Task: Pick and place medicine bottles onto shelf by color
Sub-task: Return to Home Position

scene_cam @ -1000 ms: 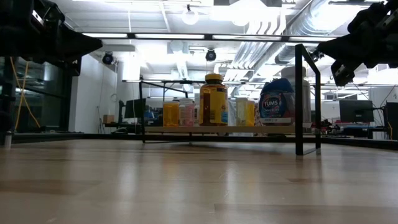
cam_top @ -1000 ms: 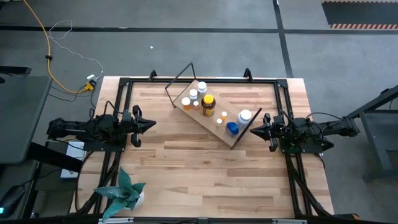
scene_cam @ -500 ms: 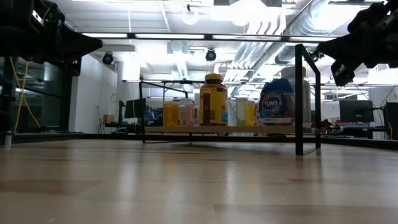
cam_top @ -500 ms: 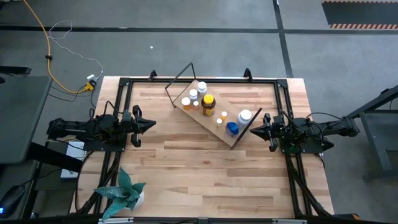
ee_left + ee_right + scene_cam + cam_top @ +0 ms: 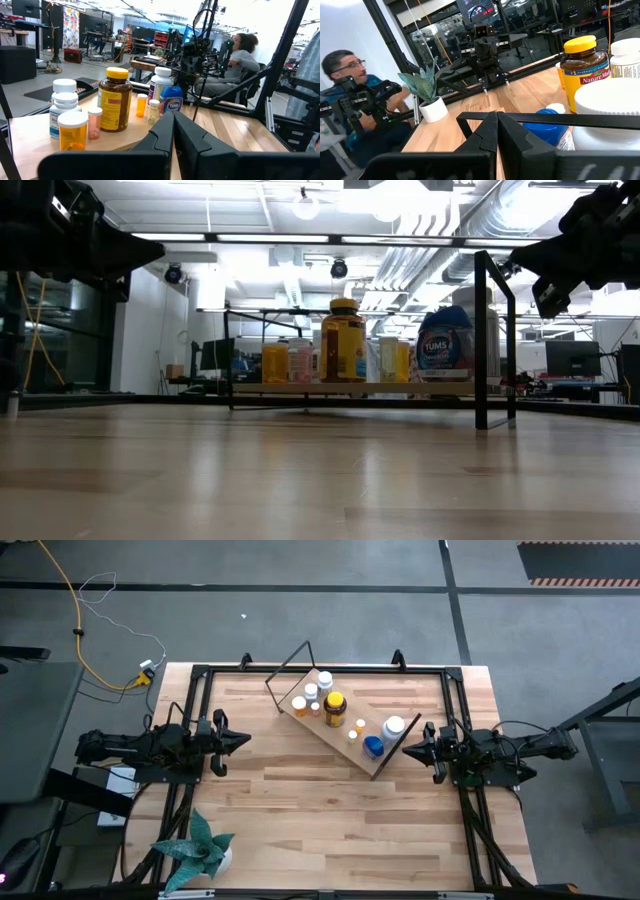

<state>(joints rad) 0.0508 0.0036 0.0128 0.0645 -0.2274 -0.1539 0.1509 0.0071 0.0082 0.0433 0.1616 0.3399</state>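
The medicine bottles (image 5: 335, 705) all stood on the shelf (image 5: 338, 740), none loose on the surface (image 5: 300, 810). The shelf sat at a slant close to the far edge of the surface, a little toward the right edge. On it the big amber bottle with the yellow cap stood about midway, with orange and white-capped bottles toward the far-left end. The blue bottle (image 5: 373, 746) and a broad white cap stood at the end nearest my right claw.

I judged them light, stiff plastic with smooth round sides that could slip or tip. The amber one looked heavier and taller. I would have taken any of them across the body, just below the cap, with a firm squeeze.

My right claw (image 5: 408, 750) was closed on nothing at the right edge of the surface, its tip just beside the shelf's near end. My left claw (image 5: 240, 740), also closed and empty, hung at the left edge, well apart from the shelf. Sorting looked finished to me.
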